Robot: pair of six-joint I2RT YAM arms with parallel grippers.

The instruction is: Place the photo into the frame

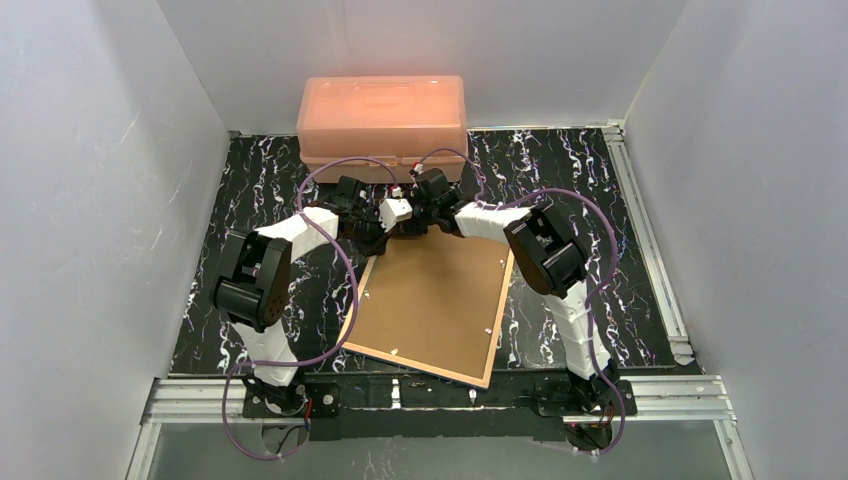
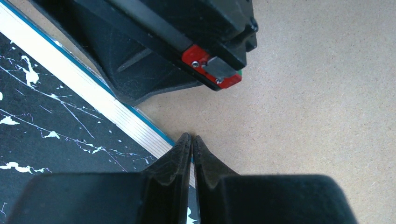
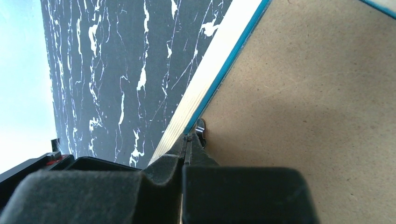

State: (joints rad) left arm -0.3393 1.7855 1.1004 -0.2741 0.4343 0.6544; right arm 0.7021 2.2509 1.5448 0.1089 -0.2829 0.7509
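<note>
Left to right. The left fingers (image 2: 180,156), pressed together and holding nothing, hover over the far-left rim of the frame (image 1: 430,300). The frame lies face down on the tabletop (image 1: 260,180), skewed, with its near corner at the edge by the arm bases. Its brown backing (image 2: 303,116) faces up inside a pale wooden rim edged in blue. The photo is not in view in any picture, so whether it lies under the backing or elsewhere cannot be told.

Handling (judged): the frame is light, stiff and flat, and likely to slide on the smooth tabletop if pushed from one side. The rim offers the only firm purchase, since the backing is a thin board with nothing raised to pinch except the small clips at its edge.

The right fingers (image 3: 198,156), likewise pressed together and empty, rest their tips beside one such clip (image 3: 201,126) at the left rim. Whether they touch it is unclear. The clip is small and probably needs a sideways nudge, not a grasp.

Obstructions: the two wrists crowd each other over the same left edge, the right wrist housing (image 2: 187,42) filling the left wrist view. A salmon-pink box (image 1: 380,115) stands just behind them, limiting reach beyond the frame.
</note>
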